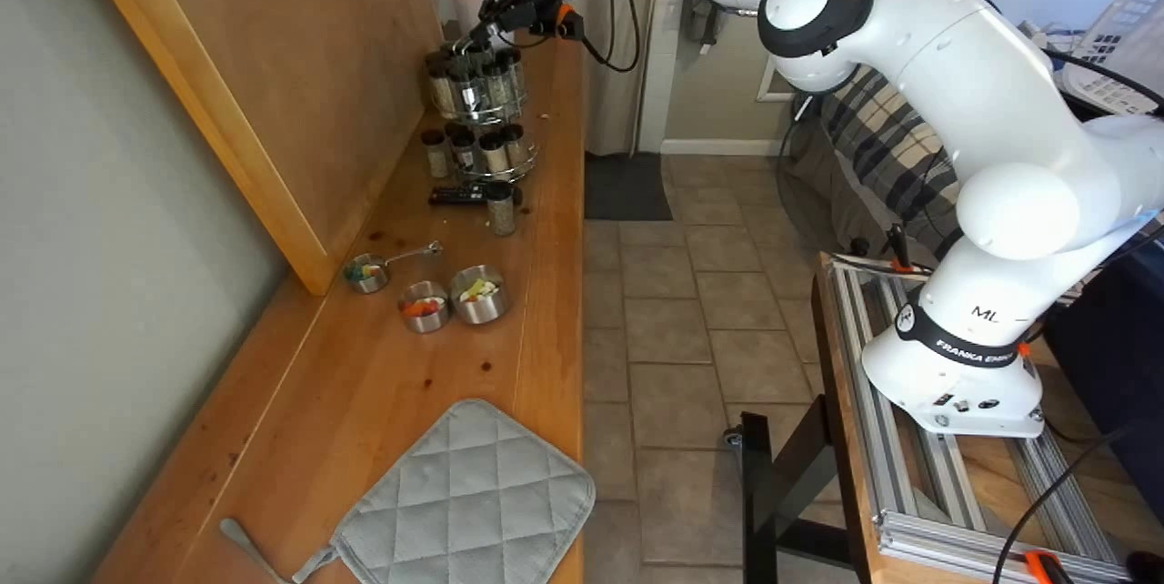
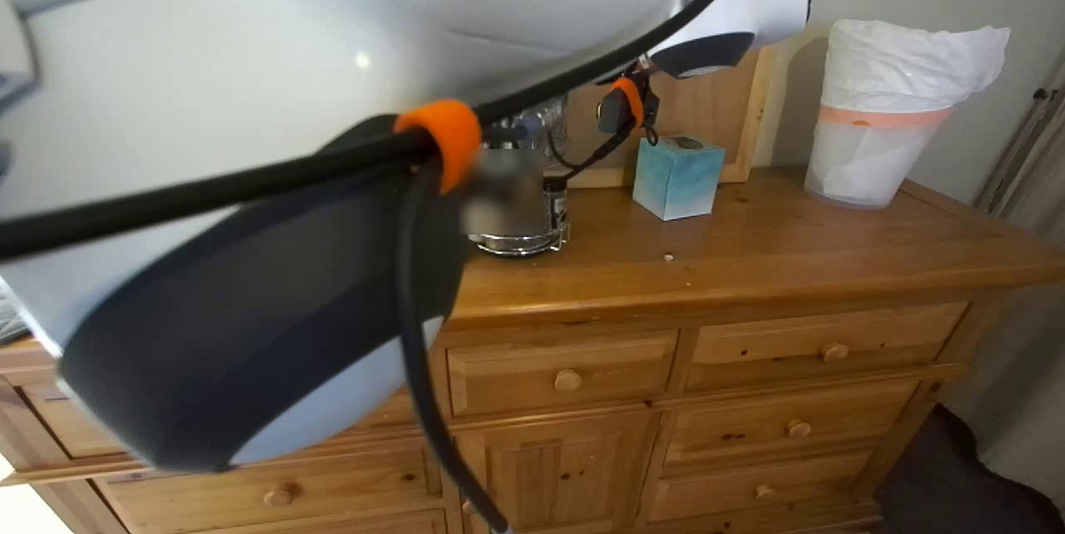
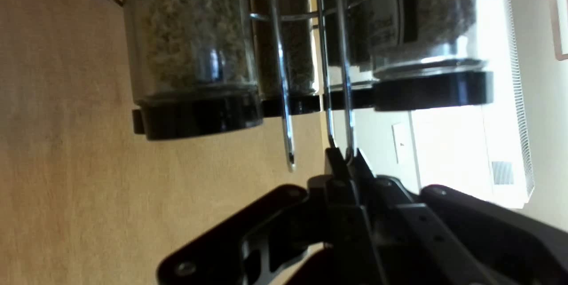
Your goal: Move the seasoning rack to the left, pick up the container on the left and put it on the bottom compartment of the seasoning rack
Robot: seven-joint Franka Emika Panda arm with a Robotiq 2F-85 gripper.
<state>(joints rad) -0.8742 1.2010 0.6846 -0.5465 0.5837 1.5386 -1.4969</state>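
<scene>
Seasoning rack (image 1: 489, 119) bearing 2 tiers of jars (image 1: 468, 95). The gripper (image 3: 348, 153) is clamped on the rack's wire top, fingertips together. A wooden panel (image 1: 300, 47) rises beside the rack; a loose lidded jar (image 1: 501, 212) stands near the rack's base, 3 metal cups (image 1: 426, 323) farther from it.

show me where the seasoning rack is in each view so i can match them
In an exterior view: the seasoning rack stands in the upper part, left of center.
In an exterior view: the seasoning rack is near the center, mostly hidden.
In the wrist view: the seasoning rack is upside down, top middle, its wire in the gripper.
Shared landmark: the wooden panel.
</scene>
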